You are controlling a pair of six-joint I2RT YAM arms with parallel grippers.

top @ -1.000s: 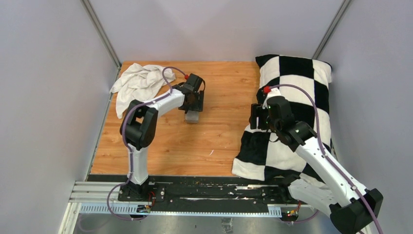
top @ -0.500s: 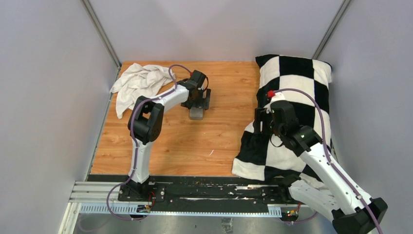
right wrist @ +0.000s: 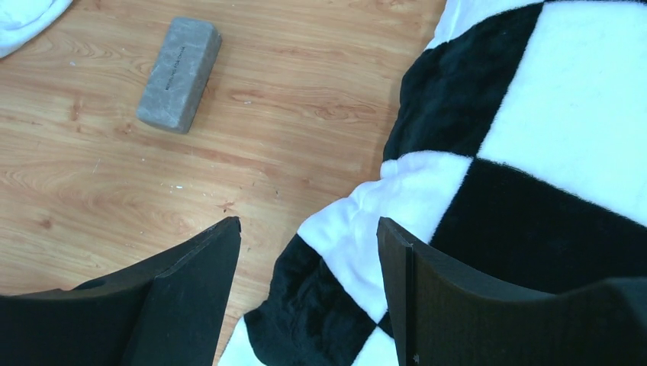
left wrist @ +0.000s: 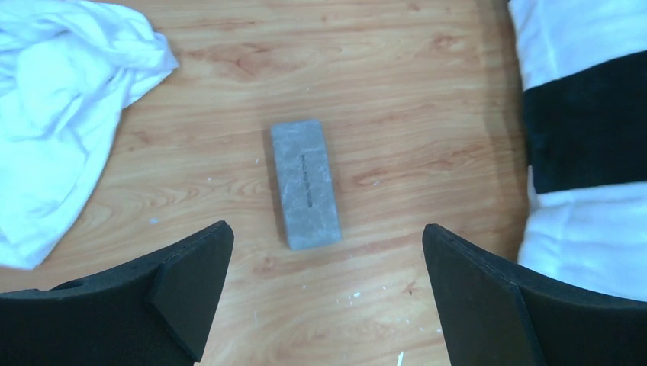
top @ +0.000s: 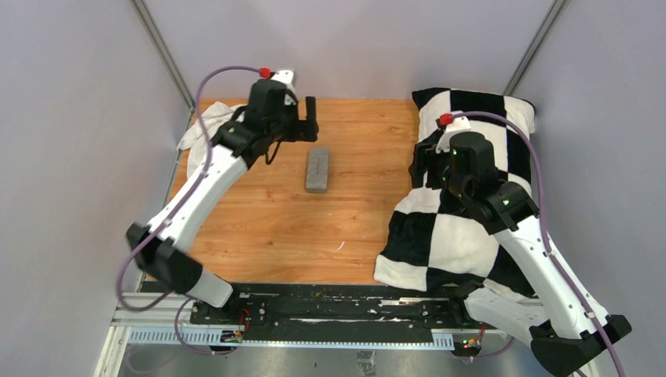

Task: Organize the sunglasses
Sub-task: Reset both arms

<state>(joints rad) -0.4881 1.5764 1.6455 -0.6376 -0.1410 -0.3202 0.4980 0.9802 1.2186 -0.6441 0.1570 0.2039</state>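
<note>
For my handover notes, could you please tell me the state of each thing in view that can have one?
Grey case: closed, lying flat on the wooden table, untouched.
White cloth: crumpled.
Checkered blanket: rumpled, covering the table's right side.
Left pincer: open, empty, above the case.
Right pincer: open, empty, over the blanket's edge.
Sunglasses: not visible in any view.

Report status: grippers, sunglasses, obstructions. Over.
Left gripper open, clear of closed grey case. Right gripper open, over checkered blanket edge. Sunglasses not in view. Case unobstructed.
</note>
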